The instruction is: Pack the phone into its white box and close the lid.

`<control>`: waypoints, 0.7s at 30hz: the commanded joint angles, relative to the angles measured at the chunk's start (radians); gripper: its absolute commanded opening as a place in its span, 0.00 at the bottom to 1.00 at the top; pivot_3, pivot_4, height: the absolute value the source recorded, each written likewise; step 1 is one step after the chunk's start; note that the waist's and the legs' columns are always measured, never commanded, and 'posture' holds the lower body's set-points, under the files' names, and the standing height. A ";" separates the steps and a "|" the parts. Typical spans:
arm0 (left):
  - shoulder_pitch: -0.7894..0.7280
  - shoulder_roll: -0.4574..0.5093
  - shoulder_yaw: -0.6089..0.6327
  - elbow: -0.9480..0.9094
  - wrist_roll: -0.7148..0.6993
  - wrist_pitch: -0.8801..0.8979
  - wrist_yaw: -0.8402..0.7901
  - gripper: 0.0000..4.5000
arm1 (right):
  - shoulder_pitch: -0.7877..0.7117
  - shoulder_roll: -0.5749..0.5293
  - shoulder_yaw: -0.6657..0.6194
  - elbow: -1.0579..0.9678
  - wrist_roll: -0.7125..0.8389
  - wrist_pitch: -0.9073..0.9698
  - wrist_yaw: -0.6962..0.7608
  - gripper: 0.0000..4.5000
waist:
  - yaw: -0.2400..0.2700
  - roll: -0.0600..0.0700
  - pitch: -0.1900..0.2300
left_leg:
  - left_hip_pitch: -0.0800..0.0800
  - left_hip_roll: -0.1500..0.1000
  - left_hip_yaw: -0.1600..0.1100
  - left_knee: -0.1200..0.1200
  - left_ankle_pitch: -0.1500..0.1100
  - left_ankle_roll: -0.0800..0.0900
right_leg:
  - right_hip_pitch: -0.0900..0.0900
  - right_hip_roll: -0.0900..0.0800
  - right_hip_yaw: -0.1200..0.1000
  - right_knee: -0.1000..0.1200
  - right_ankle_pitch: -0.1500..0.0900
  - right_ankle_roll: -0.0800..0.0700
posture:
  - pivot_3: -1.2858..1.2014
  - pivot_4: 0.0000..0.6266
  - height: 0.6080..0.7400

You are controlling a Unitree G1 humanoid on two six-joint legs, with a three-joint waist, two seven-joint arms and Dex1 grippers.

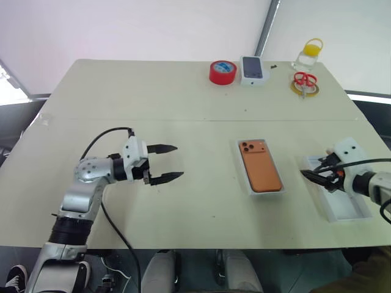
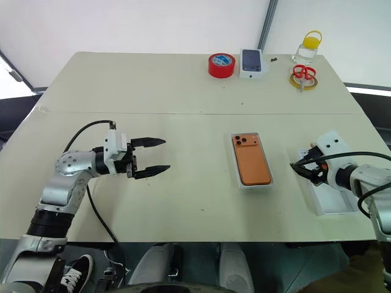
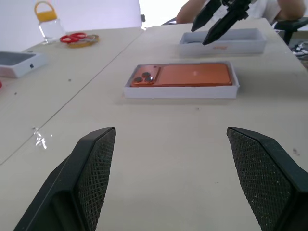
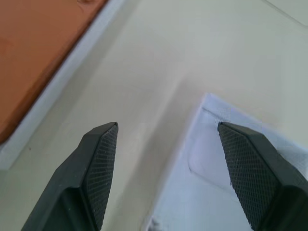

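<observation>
The orange phone lies back up in the shallow white box, right of the table's middle, with its camera cluster at the far end. The lid rests hollow side up near the right edge. My left gripper hovers open, well to the left of the box, pointing at it with nothing between its fingers. The left wrist view looks along it at the phone and the box. My right gripper is open and empty above the lid's far-left corner, between lid and box.
Along the far edge stand a red tape roll, a small box printed with a dark phone, a clear bottle with a yellow cap, and red scissors on a yellow ring. A seam crosses the table.
</observation>
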 commanded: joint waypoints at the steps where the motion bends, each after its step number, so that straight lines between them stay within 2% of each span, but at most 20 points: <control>1: 0.007 0.020 0.028 0.030 -0.034 -0.063 -0.059 0.86 | 0.010 -0.031 -0.024 -0.103 0.056 0.186 -0.004 0.76 | -0.003 0.000 0.000 | 0.000 0.000 0.000 0.000 0.000 0.000 | 0.000 0.000 0.000 0.000 0.000 0.000 | 0.52 0.24 1.00; 6: -0.009 0.022 0.040 0.079 -0.058 -0.066 -0.081 0.86 | -0.013 -0.068 0.015 -0.097 0.066 0.322 -0.018 0.76 | -0.004 0.000 0.000 | 0.000 0.000 0.001 0.000 0.000 0.000 | -0.001 0.001 0.000 0.000 0.000 0.000 | 0.52 0.24 1.00; 12: 0.007 0.025 0.044 0.062 -0.068 -0.065 -0.085 0.86 | -0.058 -0.081 0.004 -0.101 0.132 0.500 -0.011 0.76 | -0.003 0.000 0.000 | -0.001 0.000 0.000 0.000 0.000 0.000 | -0.001 0.001 0.000 0.000 0.000 0.000 | 0.52 0.24 1.00; 16: 0.020 0.016 0.038 0.051 -0.060 -0.079 -0.078 0.86 | -0.144 -0.079 -0.006 -0.089 0.190 0.674 -0.012 0.76 | -0.006 0.000 0.000 | -0.001 0.001 0.001 0.000 0.000 0.000 | -0.002 0.001 0.000 0.000 0.000 0.000 | 0.52 0.24 1.00; 21: 0.022 0.001 0.034 0.042 -0.055 -0.077 -0.056 0.86 | -0.190 -0.084 0.037 -0.023 0.160 0.688 -0.064 0.76 | -0.001 0.000 0.000 | -0.002 0.002 0.001 0.000 0.000 0.000 | -0.002 0.002 0.000 0.000 0.000 0.000 | 0.52 0.24 1.00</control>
